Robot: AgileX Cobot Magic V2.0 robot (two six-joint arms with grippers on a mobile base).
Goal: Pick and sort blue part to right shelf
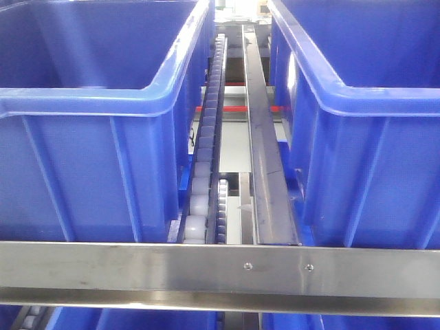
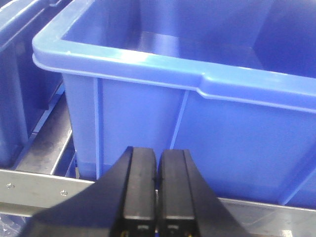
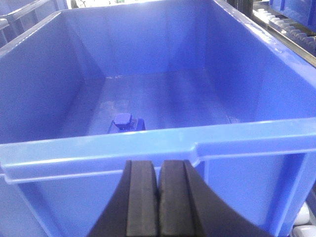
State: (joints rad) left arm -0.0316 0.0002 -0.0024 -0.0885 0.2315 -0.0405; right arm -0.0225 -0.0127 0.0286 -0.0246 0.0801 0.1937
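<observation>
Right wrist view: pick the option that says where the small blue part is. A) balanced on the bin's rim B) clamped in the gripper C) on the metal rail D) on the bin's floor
D: the blue part lies on the floor inside the blue bin, beyond the shut right gripper.

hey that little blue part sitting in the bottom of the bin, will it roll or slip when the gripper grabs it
The blue part looks like rigid moulded plastic, so probably stiff and light. Its flat-faced cap suggests it won't roll readily. The bin floor looks glossy, so it may skid if nudged; the right gripper is shut outside the rim.
</observation>
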